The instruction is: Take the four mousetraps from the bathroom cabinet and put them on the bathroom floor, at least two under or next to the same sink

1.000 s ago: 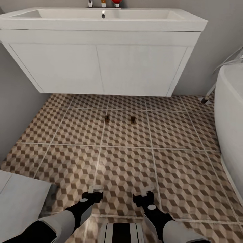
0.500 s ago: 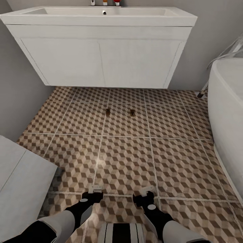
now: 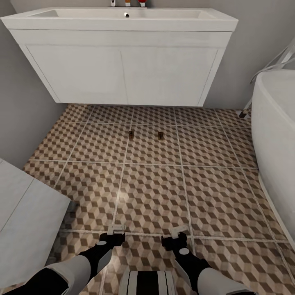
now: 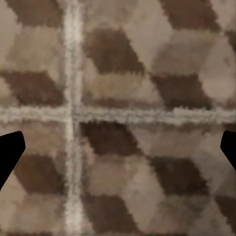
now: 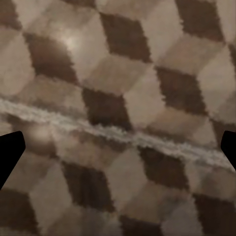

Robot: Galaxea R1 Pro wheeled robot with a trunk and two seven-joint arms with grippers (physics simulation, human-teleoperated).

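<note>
Both arms are held low and close to the trunk, forearms reaching forward and slightly inward, wrists bent so the grippers point down at the bathroom floor (image 3: 155,196). The left gripper (image 3: 116,230) and the right gripper (image 3: 177,234) hang side by side above a grout line, near each other but apart. In each wrist view the two dark fingertips (image 4: 9,152) sit at opposite edges with bare tile between them, so both grippers stand spread wide and carry nothing.

Two mousetraps lie flat on the tiles ahead, well apart from the grippers: one mousetrap (image 3: 131,134) and a second mousetrap (image 3: 161,135) beside it, just in front of the sink (image 3: 123,20) and its white cupboard (image 3: 123,69). A white bathtub (image 3: 274,135) stands on the robot's right; a white unit (image 3: 24,221) on its left.
</note>
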